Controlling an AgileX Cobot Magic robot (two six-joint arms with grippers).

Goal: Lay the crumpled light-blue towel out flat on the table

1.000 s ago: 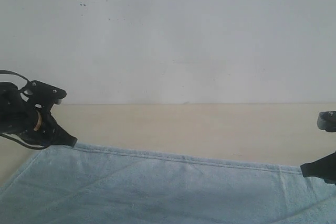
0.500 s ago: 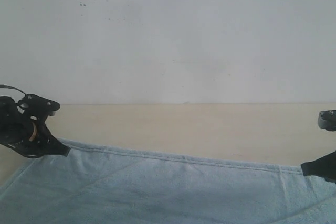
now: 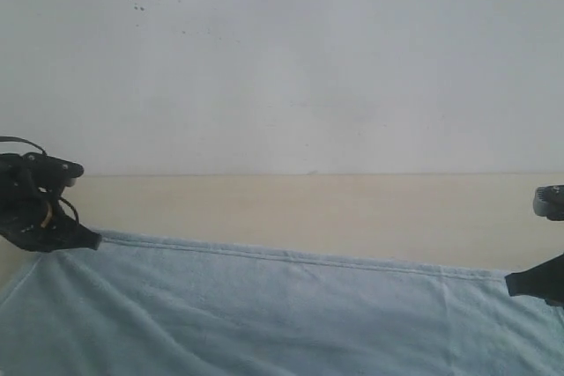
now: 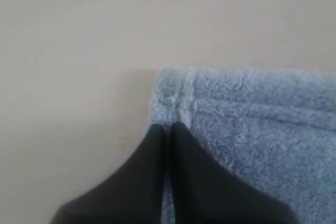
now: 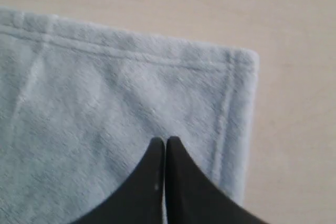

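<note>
Across the near part of the table [image 3: 308,213], the towel [image 3: 282,314] lies spread out, pale blue & fluffy, wide enough to run off both sides of the ext. view. Its far hem runs as a nearly straight line, w/ a strip of bare cream tabletop beyond that hem up to the white wall [image 3: 282,59]. The cloth looks mostly smooth, w/ only faint soft creases.

At the towel's far-left corner sits the left gripper [image 3: 92,239], black, tips right on the corner. Wrist cam: both fingers [image 4: 149,161] are pressed together w/ just a hairline gap btw them and a sliver of blue pile in it. So the jaws are clamped on the towel's corner, by the crossing of the stitched hems. Bare table lies beyond that corner on two sides.

At the towel's far-right corner is the right gripper [image 3: 515,283], mostly cut off by the frame edge. Wrist cam: its fingers meet tip to tip above the cloth, a bit inside the corner's hem stitching. Jaws are clenched and hold nothing. The corner itself lies flat & square.
</note>
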